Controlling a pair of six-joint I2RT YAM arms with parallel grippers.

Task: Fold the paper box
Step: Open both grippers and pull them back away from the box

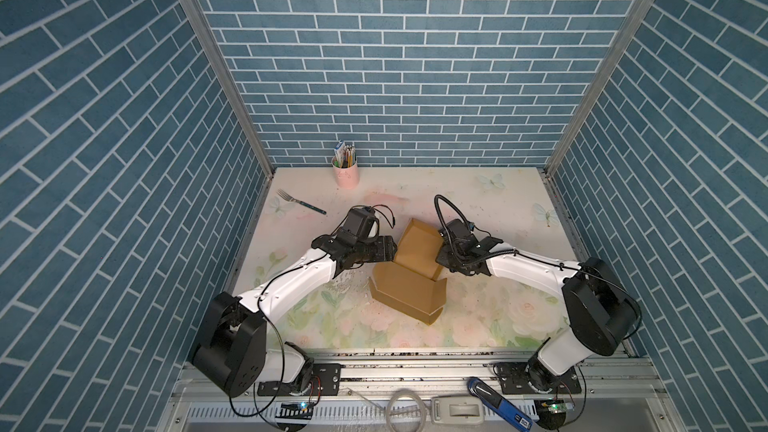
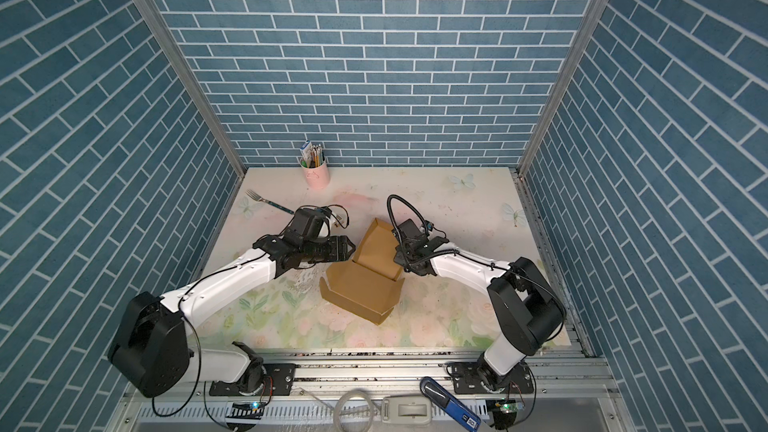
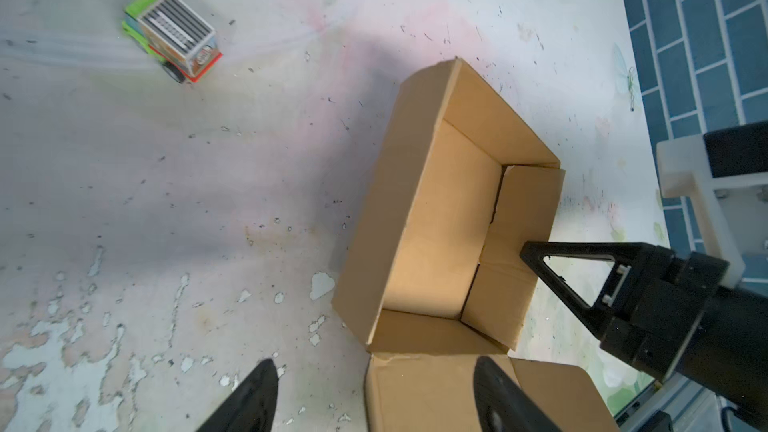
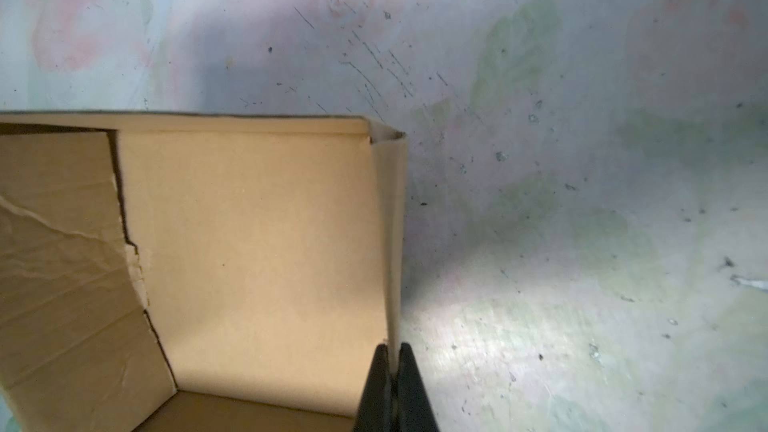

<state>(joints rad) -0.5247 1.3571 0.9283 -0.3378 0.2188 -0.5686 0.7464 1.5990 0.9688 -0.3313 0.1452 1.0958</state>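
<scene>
Front rail (image 1: 415, 369): blue-handled tool (image 1: 498, 403) and coiled cable (image 1: 407, 407) lie nearest the lens in both top views.
Paper box: paper box (image 1: 407, 288) of plain brown cardboard sits mid-table on the floral tabletop (image 1: 498, 209), between the two grippers. The tray is open upward and the lid panel is spread toward the front rail with its edge flaps raised.
Left gripper: left gripper (image 2: 351, 253) is just beside the tray's left wall, fingers apart, nothing held.
Right gripper: right gripper (image 1: 439, 260) is at the tray's right wall, its grip hidden under the wrist from above.
Rear stock: pink cup (image 1: 345, 174) of pencils stands against the back wall (image 1: 415, 76). A fork (image 1: 300, 202) lies at rear left, well apart from the box.
Left wrist view: the left gripper's fingers (image 3: 253, 396) are spread wide, one over bare tabletop and its mate over the lid panel; contact cannot be told. The right gripper's triangular finger is set against the tray's far wall. A toy truck (image 3: 174, 37) stands well apart on the tabletop.
Right wrist view: the right gripper's fingers (image 4: 376, 384) are pressed together on the upright side wall's edge. A creased, ragged-edged flap leans inside the tray.
</scene>
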